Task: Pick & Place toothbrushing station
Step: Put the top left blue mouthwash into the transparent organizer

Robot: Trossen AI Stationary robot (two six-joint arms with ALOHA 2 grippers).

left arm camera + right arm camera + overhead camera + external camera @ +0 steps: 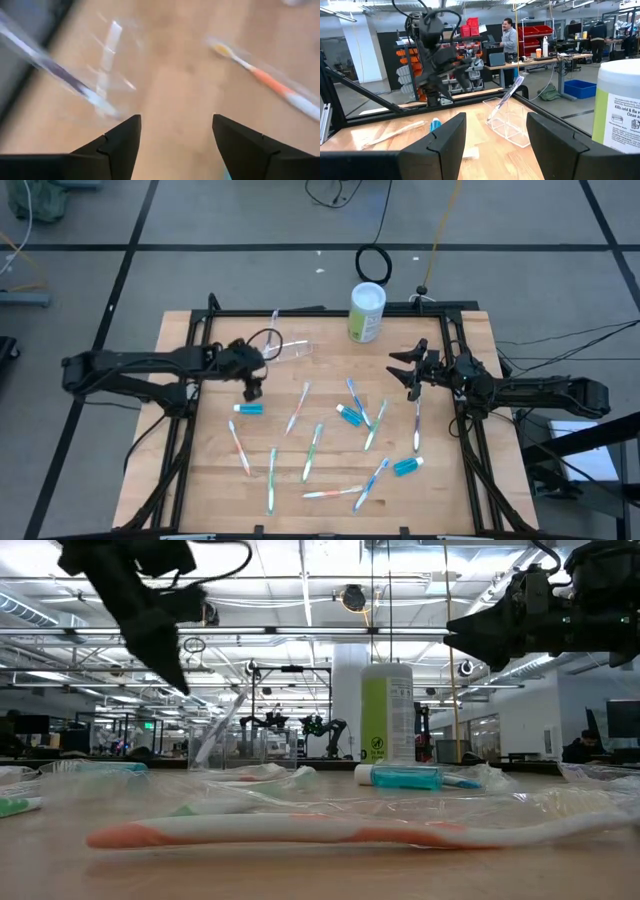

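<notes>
the clear holder (285,348) lies near the far left part of the table (200,480), and from the right wrist view it looks tipped on its side with one toothbrush (507,95) leaning out of its mouth – so the station has barely begun to fill. the left gripper (251,388) hangs just beside the holder, a little toward the near side, with its jaws spread wide and nothing between them; its own camera shows bare wood between the two dark fingers (120,145), a purple-handled brush (65,80) lying across the holder's clear wall, and an orange brush (270,85) off to one side. that open, empty stance next to the holder reads to me as a drop-off point, though i cannot say so for certain. a short blue tube (249,409) lies just near-side of that gripper, the closest loose piece. the rest of the set is scattered over the middle of the table: pastel brushes (313,452) fanned in every direction, and two more blue tubes (407,467) toward the right. the right gripper (406,370) waits raised over the far right of the table, fingers apart and empty, well clear of the work – likely parked so the arms don't cross. the white-and-green canister (366,312) stands upright at the far edge, no part of the job.
</notes>
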